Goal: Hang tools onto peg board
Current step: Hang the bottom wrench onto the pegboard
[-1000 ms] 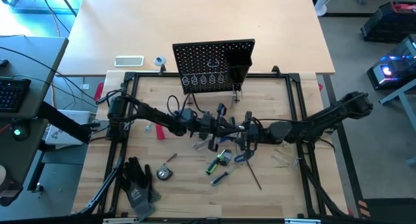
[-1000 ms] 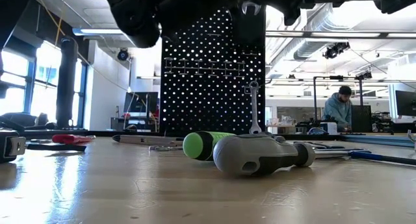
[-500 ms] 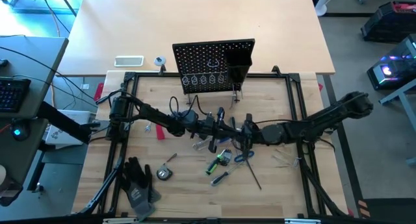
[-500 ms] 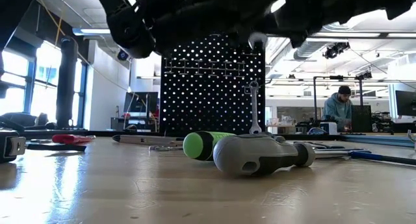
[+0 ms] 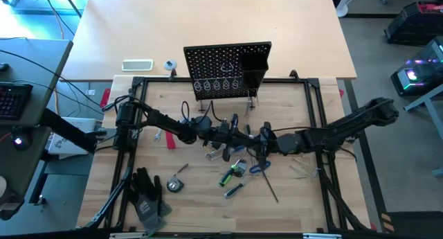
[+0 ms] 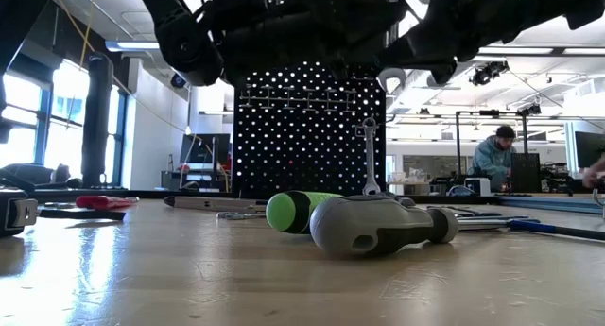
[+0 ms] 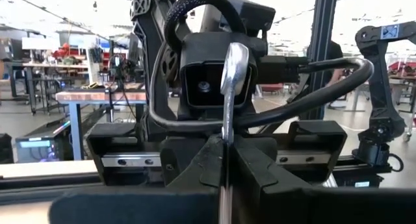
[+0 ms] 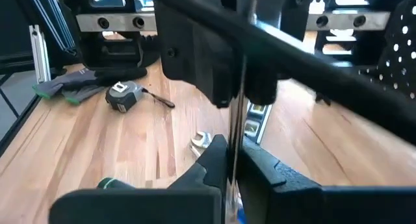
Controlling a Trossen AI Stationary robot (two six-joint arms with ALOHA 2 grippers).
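You have both the left gripper (image 5: 243, 136) and the right gripper (image 5: 257, 140) closed on one silver wrench (image 7: 229, 100) above the table middle, so pulling apart could twist it loose.

Black perforated peg board (image 5: 227, 69), green-handled screwdriver (image 6: 301, 212), grey-handled screwdriver (image 6: 378, 225), silver wrench (image 7: 231, 87), black gloves (image 5: 147, 195)
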